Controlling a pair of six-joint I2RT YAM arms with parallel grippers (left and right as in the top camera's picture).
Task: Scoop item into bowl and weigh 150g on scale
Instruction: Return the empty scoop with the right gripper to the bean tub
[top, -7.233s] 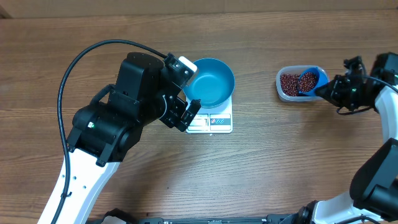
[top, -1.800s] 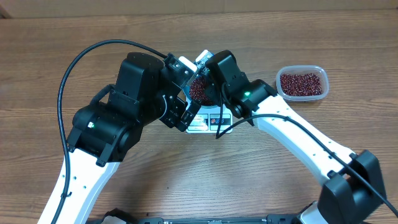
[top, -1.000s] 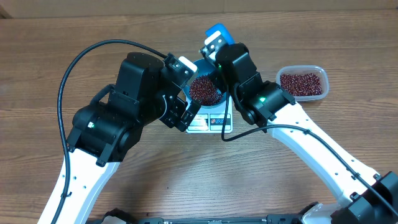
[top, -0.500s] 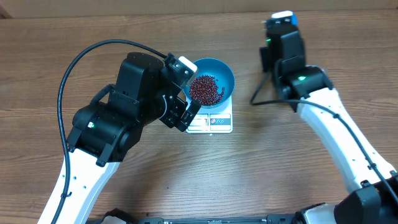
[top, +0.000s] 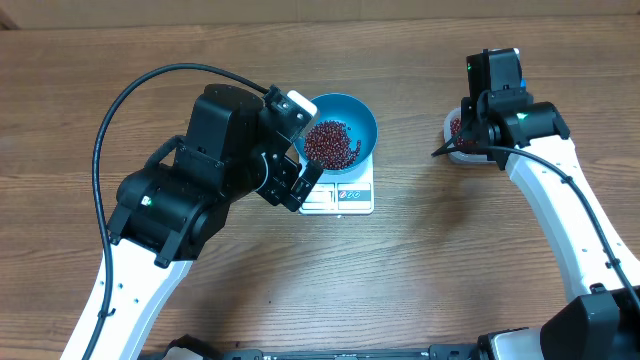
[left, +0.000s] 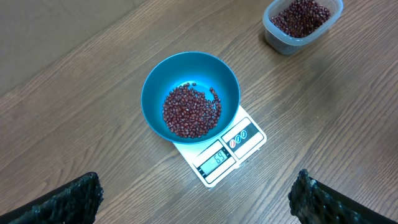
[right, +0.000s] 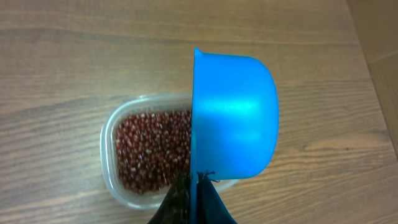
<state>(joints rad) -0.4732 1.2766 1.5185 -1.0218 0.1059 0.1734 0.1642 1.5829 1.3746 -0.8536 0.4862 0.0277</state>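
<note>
The blue bowl (left: 155, 93) sits squarely on the scale (left: 217, 158), so whatever is tipped in gets weighed. A modest heap of beans (left: 189, 111) lies in its bottom. Above the scale the left pincer (left: 196, 205) hangs spread wide and holds nothing, seemingly just to watch the display, whose digits I can't read. Well to the right of the scale, the right pincer (right: 193, 202) is pressed tight on the handle of the scoop (right: 233, 118). The scoop is turned on edge over the clear tub (right: 107, 155) on the counter (left: 93, 74), I'd guess ready for another dip.
</note>
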